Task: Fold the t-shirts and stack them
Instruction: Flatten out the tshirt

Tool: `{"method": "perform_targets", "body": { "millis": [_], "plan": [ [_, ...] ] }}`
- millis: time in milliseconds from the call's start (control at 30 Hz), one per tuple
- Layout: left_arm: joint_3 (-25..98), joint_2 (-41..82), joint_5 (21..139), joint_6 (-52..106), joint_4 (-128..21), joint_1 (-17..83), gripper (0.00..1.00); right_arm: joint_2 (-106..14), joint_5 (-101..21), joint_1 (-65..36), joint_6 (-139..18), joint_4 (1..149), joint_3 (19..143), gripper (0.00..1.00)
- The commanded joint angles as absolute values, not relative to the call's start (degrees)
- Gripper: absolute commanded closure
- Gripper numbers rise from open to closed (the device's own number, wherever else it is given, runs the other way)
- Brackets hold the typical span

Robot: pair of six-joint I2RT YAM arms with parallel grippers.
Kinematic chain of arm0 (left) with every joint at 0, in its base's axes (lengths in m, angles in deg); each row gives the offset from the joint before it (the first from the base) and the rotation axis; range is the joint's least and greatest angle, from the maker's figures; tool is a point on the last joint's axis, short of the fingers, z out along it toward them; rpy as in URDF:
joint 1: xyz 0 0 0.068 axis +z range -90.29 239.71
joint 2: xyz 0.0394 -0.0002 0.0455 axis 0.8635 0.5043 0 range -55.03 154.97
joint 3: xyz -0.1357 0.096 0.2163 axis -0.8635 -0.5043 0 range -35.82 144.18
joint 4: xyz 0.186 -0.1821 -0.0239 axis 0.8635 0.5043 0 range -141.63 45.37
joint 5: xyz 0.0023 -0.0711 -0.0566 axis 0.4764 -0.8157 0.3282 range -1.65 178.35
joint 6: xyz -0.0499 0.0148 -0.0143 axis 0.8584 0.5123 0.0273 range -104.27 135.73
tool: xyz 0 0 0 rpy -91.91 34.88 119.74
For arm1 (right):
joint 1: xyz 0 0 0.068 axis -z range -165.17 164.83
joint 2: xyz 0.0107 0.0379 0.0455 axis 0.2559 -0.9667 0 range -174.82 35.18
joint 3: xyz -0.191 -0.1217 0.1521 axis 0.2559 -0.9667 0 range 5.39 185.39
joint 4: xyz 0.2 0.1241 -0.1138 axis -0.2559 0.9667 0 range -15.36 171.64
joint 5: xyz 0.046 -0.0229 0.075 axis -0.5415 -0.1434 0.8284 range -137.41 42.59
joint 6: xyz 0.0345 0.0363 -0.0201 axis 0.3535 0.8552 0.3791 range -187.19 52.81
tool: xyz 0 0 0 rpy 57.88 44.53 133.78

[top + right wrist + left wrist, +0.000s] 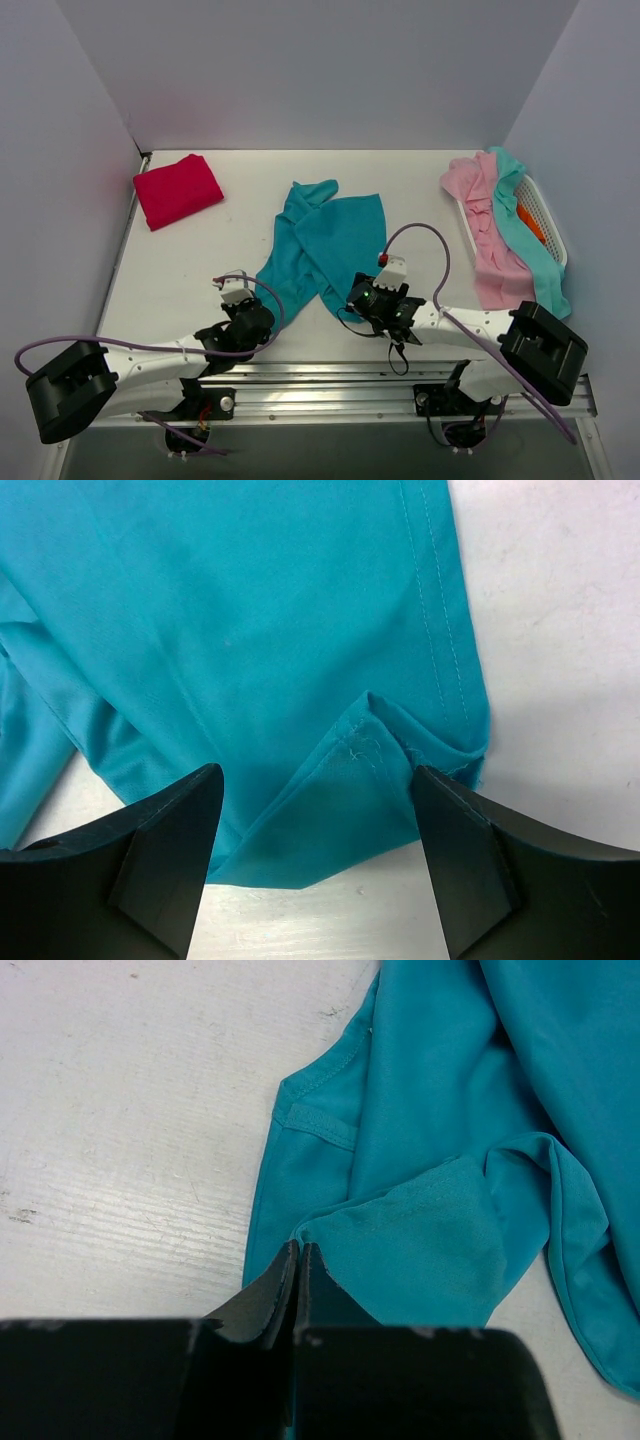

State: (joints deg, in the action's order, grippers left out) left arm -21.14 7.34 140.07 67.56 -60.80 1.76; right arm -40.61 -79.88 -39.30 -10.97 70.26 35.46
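Observation:
A teal t-shirt [325,240] lies crumpled in the middle of the table, spread in two lobes. My left gripper [262,314] is at its near left edge. In the left wrist view the fingers [299,1250] are pressed together, pinching a raised fold of the teal cloth [450,1110]. My right gripper [362,296] is at the shirt's near right corner. In the right wrist view it stands open [317,772], straddling a turned-over hem corner of the teal cloth [250,610]. A crimson-red t-shirt [178,190] lies folded at the back left.
A white basket [548,212] stands at the right edge. A pale pink shirt [490,235] and a light aqua one [535,255] are draped over it, with an orange one [530,224] inside. Grey walls close in three sides. A metal rail [330,375] runs along the near edge.

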Motion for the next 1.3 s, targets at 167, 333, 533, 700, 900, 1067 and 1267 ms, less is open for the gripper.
{"method": "perform_targets", "body": {
  "millis": [167, 333, 533, 700, 900, 1067, 1267],
  "plan": [
    [-20.4, 6.8, 139.8, 67.1, -61.6, 2.1, 0.98, -41.6, -81.6, -39.8, -9.4, 69.7, 34.2, 0.28],
    [-20.4, 6.6, 139.8, 67.1, -61.2, 2.1, 0.98, -42.0, -81.5, -39.8, -9.6, 69.5, 34.2, 0.36],
    [-20.6, 6.5, 139.8, 67.1, -61.2, 2.1, 0.98, -42.1, -80.5, -40.4, -9.3, 67.2, 31.9, 0.44],
    [-20.6, 6.4, 139.6, 67.2, -61.3, 2.1, 0.98, -43.0, -79.5, -41.2, -7.1, 63.8, 28.6, 0.58],
    [-20.6, 6.6, 139.7, 67.3, -61.6, 2.1, 0.98, -44.1, -80.2, -42.1, -5.5, 64.2, 28.4, 1.0],
    [-20.4, 7.2, 139.8, 67.2, -61.5, 2.1, 0.98, -42.8, -81.7, -43.4, -5.3, 67.0, 30.0, 1.0],
    [-16.1, 6.1, 142.6, 69.3, -50.3, 0.6, 0.98, -36.8, -89.1, -48.5, -2.4, 80.5, 36.5, 1.0]
  ]
}}
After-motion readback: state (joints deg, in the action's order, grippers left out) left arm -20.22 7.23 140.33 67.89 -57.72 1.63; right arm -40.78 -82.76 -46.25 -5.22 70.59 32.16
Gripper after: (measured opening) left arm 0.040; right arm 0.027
